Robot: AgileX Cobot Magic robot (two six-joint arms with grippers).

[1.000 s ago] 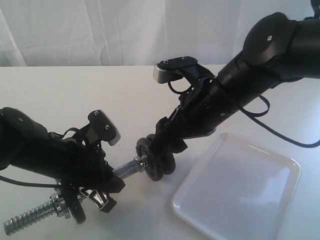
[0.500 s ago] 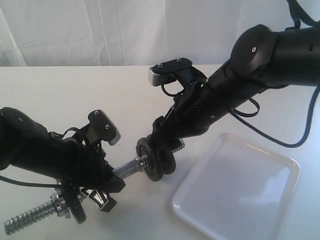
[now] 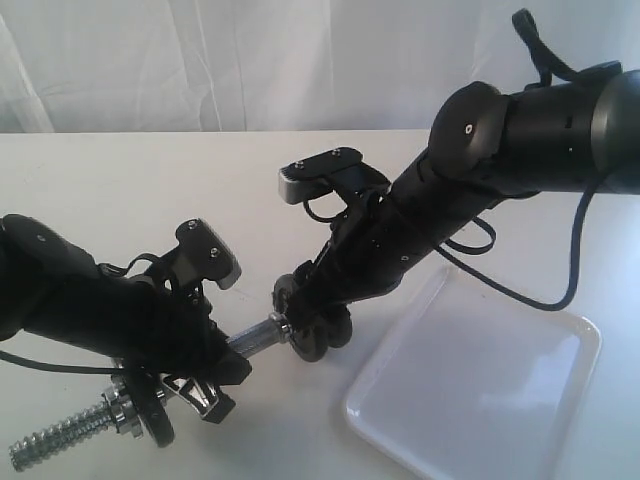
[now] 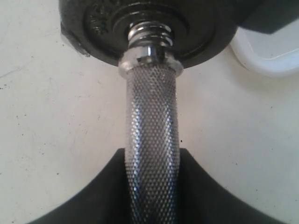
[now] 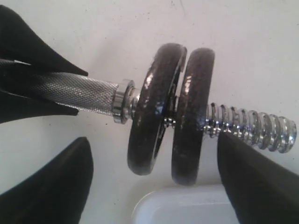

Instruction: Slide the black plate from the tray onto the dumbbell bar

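Observation:
The chrome dumbbell bar [image 3: 255, 334] lies slanted above the table, and my left gripper [image 4: 152, 161] is shut on its knurled middle [image 4: 152, 116]. Two black plates sit side by side on the bar's near-tray end. The inner one [image 5: 156, 109] is next to the collar. The outer black plate [image 5: 192, 116] is beside the bare thread [image 5: 252, 126]. My right gripper [image 5: 154, 151] is open, one finger on each side of the pair, and I see a gap to both. In the exterior view it covers the plates [image 3: 312, 335]. The white tray [image 3: 480, 385] shows nothing on it.
Another black disc [image 3: 152, 418] sits near the bar's far threaded end [image 3: 50, 445], at the table's front left. The tray's corner [image 5: 187, 210] lies just below the plates. A white curtain hangs behind the table.
The right arm has swung left and lower over the bar's end, and the plates have not shifted. The left arm and the bar stay put.

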